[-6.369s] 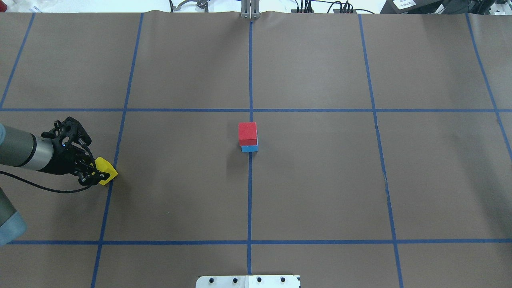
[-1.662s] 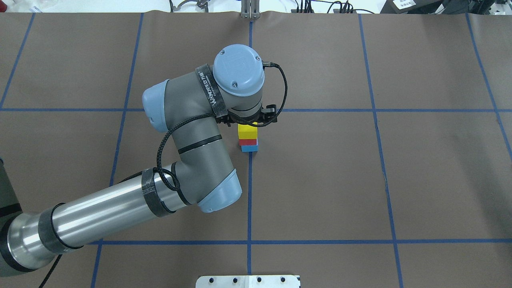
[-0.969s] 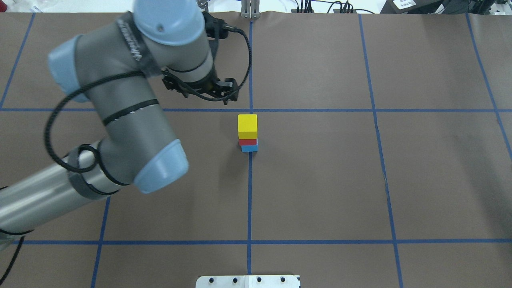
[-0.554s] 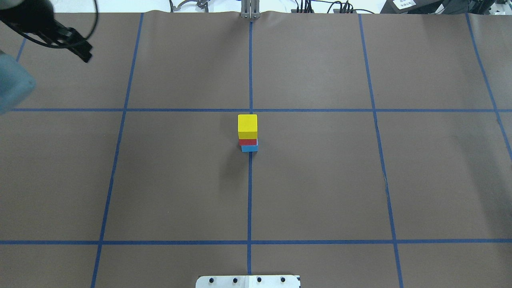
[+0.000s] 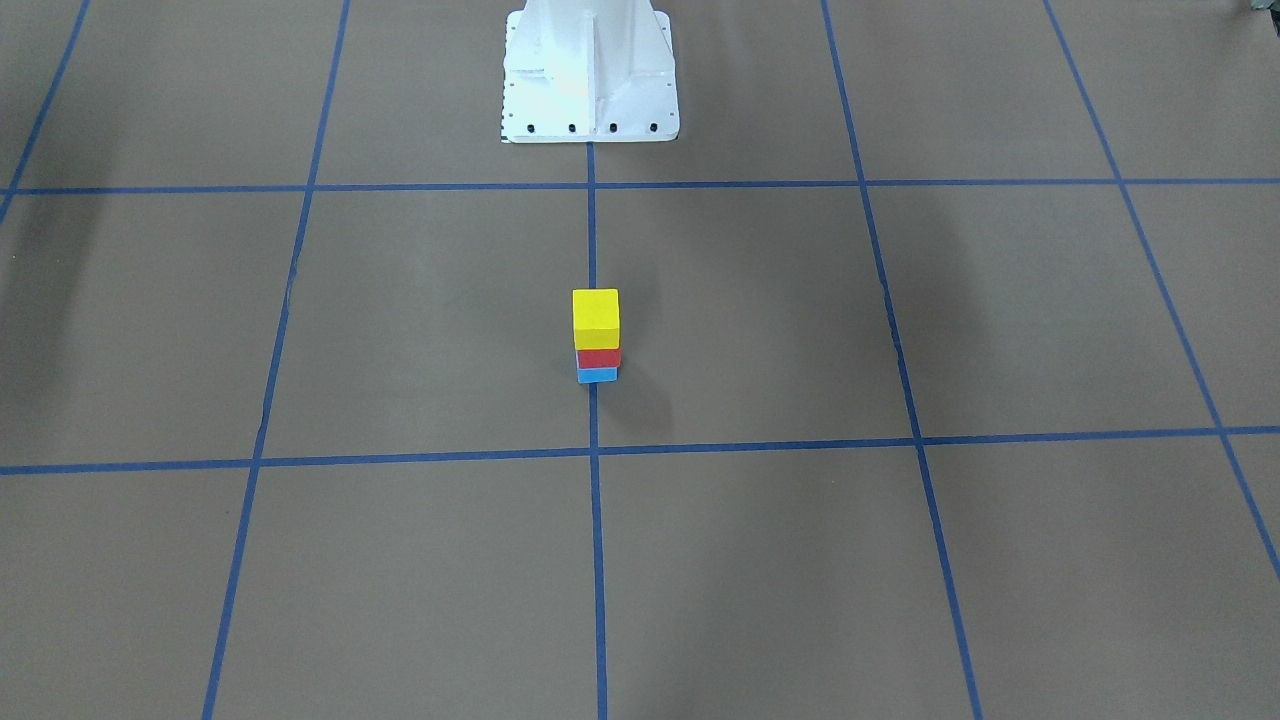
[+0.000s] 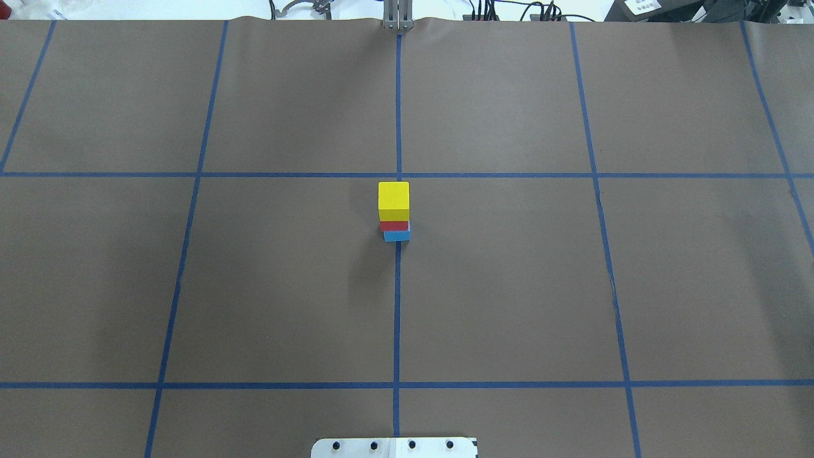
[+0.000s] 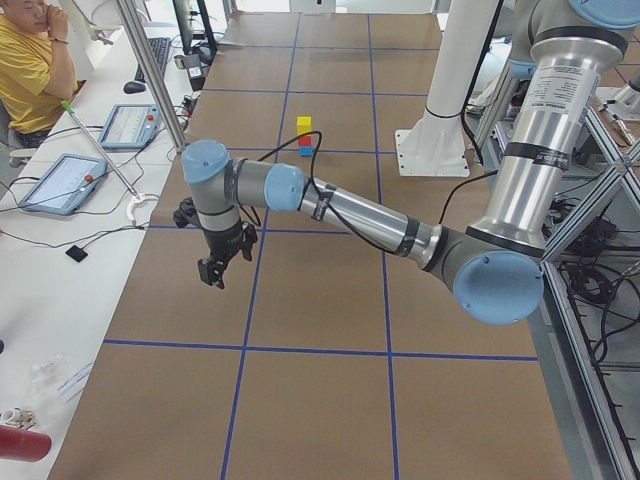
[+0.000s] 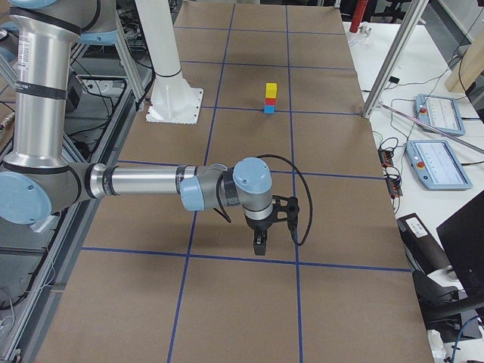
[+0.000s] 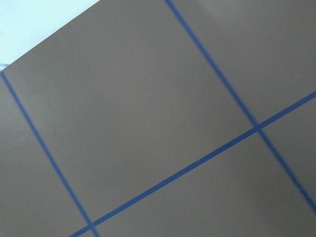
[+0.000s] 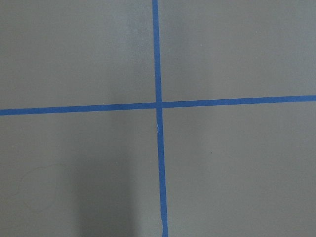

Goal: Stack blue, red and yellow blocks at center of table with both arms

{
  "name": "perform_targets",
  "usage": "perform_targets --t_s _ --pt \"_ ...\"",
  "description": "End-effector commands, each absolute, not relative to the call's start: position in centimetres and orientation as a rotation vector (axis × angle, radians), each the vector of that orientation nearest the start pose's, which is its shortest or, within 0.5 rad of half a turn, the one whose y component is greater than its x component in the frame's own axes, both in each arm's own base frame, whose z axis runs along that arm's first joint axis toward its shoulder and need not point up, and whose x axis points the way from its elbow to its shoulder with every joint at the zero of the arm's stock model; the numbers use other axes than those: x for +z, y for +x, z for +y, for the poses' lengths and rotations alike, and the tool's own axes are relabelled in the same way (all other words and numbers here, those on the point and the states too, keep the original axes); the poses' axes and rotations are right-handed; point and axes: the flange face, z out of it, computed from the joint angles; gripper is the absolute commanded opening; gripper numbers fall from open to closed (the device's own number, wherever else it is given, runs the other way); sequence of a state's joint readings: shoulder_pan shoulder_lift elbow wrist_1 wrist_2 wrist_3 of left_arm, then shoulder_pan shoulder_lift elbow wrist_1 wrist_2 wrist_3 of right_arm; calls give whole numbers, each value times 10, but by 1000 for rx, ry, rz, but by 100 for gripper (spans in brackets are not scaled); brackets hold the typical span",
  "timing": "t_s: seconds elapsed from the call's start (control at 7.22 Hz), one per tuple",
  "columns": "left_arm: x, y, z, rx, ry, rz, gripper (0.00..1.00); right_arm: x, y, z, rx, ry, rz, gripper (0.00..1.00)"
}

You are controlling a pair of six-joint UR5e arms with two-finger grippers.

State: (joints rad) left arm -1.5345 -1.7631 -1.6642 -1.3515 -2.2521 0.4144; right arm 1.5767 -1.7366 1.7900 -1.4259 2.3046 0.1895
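Observation:
At the table's (image 6: 509,286) centre stands a stack: the yellow block (image 6: 393,198) on the red block (image 6: 394,225) on the blue block (image 6: 397,236). The same stack shows front-on with yellow (image 5: 596,315), red (image 5: 598,357) and blue (image 5: 597,375). Nothing touches it. My left gripper (image 7: 215,270) hangs over the table's left end, far from the stack, and shows only in the exterior left view, and it is open. My right gripper (image 8: 259,246) hangs over the right end, seen only in the exterior right view, and it is open too. Both wrist views show bare table and tape lines.
The white pedestal (image 5: 590,70) stands at the robot's side of the table. A person in a yellow shirt (image 7: 30,60) sits at a white bench with tablets (image 7: 60,180) beyond the far edge. The same two tablets lie on the bench in the exterior right view.
The left arm brought the yellow block onto the red one, let go, then swung away to the left and out of the overhead view. The stack has stayed put.

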Motion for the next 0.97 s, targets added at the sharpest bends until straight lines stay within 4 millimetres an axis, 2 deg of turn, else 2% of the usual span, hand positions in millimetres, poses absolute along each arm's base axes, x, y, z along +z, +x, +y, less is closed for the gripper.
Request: perform_targets --t_s 0.0,0.14,0.28,0.42,0.55,0.69,0.83 --pt "622 -85 -487 223 151 763 100 623 71 -433 120 111 -725 100" --pt "656 -99 -441 163 189 761 100 623 72 -433 121 113 -714 100" --pt "655 -99 -441 160 213 746 100 623 72 -434 119 113 -712 100" --pt "637 -98 -484 67 140 759 100 635 72 -435 127 91 -711 100" --pt "632 -98 -488 33 92 768 100 641 71 -434 132 78 -713 100" --pt "629 -99 -481 34 95 759 100 642 71 -434 133 75 -713 100" --pt "636 -98 -479 20 72 753 100 641 71 -430 133 73 -722 100"
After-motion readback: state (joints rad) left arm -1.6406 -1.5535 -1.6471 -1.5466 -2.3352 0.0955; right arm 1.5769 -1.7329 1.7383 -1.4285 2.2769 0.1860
